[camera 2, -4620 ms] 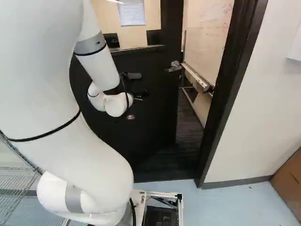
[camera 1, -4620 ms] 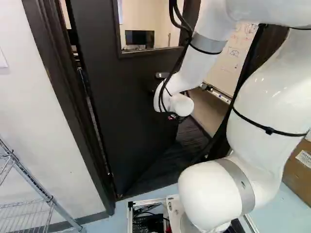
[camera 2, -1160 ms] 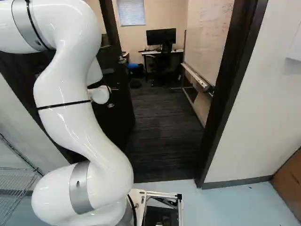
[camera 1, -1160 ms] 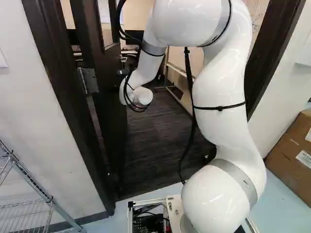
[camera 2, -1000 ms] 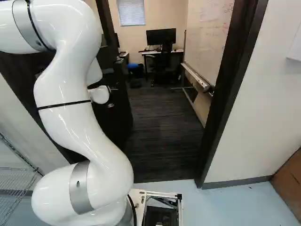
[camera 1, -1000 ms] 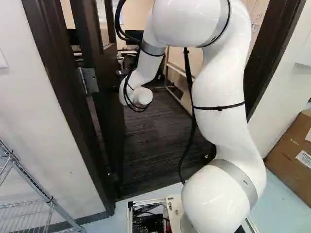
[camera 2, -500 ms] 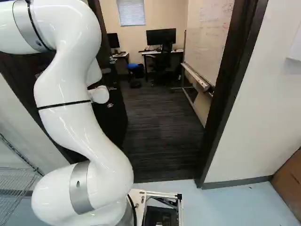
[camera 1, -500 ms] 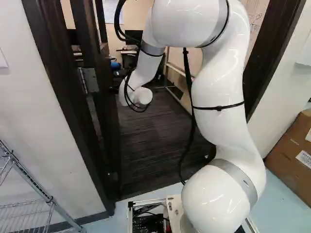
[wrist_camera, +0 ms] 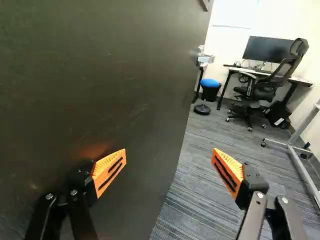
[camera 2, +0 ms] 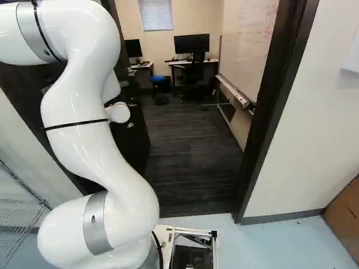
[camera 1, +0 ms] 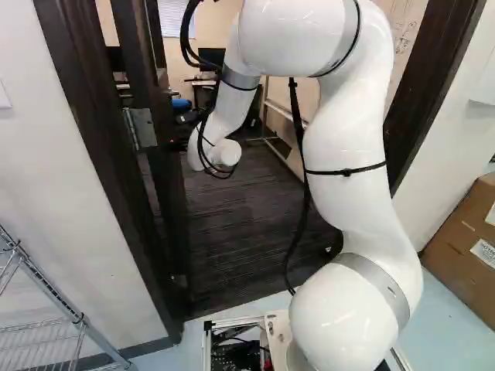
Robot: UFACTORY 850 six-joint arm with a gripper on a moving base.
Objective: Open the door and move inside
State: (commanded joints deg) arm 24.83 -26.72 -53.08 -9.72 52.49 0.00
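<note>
The dark door (camera 1: 166, 193) stands swung inward to the left of the doorway. In the right base view my gripper (camera 2: 132, 105) shows only as small parts against the dark door, beyond the white wrist. The wrist view has the gripper (wrist_camera: 169, 156) open, its orange-padded fingers wide apart with nothing gripped. One finger is close in front of the door face (wrist_camera: 95, 75), with an orange reflection on it; contact cannot be told. The other finger is past the door's free edge, over the carpet. The metal door handle (wrist_camera: 205, 59) sits at that edge, farther ahead.
The door frame (camera 2: 275, 106) rises at the doorway's right side. Inside are a whiteboard stand (camera 2: 235, 95), desk (wrist_camera: 235, 71), office chair (wrist_camera: 260, 90) and blue-topped stool (wrist_camera: 210, 87). Outside stand a wire rack (camera 1: 58, 297) at left and a cardboard box (camera 1: 468, 232) at right.
Since the earliest frames the door has swung far inward and the arm has shifted left. Over the last second the door has opened a little more, while the arm has barely moved. The base has not moved.
</note>
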